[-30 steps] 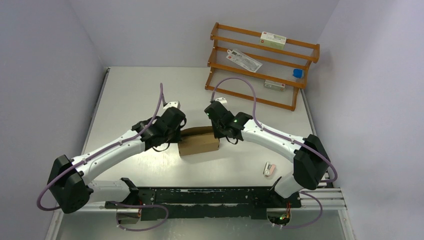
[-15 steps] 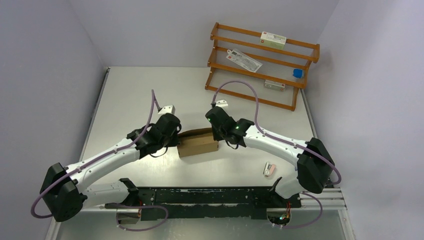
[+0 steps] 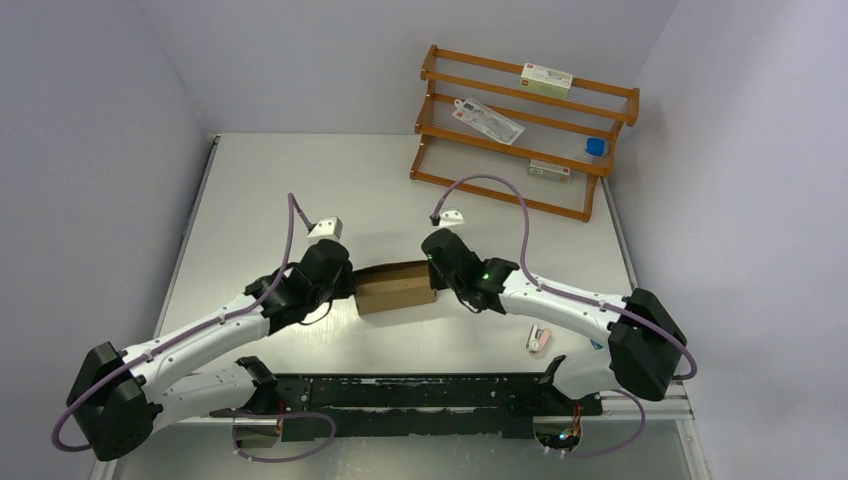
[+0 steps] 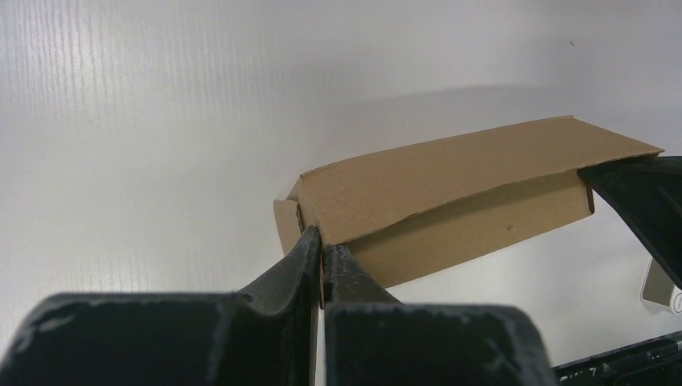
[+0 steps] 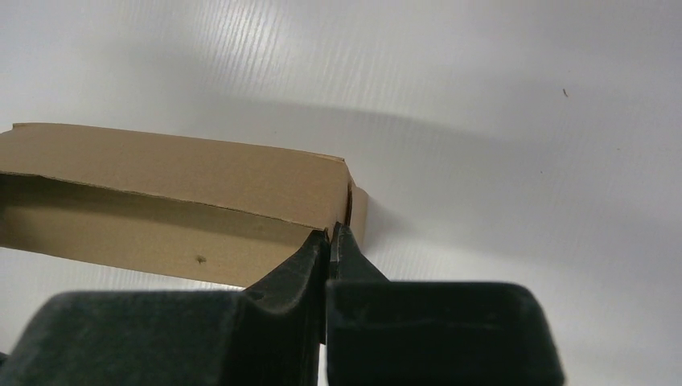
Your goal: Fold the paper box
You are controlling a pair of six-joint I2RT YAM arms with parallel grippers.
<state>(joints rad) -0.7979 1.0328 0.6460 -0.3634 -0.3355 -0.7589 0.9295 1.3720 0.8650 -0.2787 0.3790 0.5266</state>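
1. The right gripper (image 5: 330,235) fills the bottom of the frame, with its two dark fingers (image 5: 301,261) pressed flat together.
2. The tips sit right at the near right-hand corner of the paper box (image 5: 177,173). Can't tell if any cardboard is actually pinched in there.
3. The box is plain brown, runs off the left edge, and its top panel overhangs the shadowed front wall.
4. A small end flap (image 5: 359,211) sticks out just past the fingertips.
5. It's all on a white, finely ribbed table (image 5: 499,161) with one tiny dark speck (image 5: 565,92).

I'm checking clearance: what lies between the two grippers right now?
The paper box fills the gap. The left gripper and right gripper are each pinched shut on one end of it. The top view shows this best.
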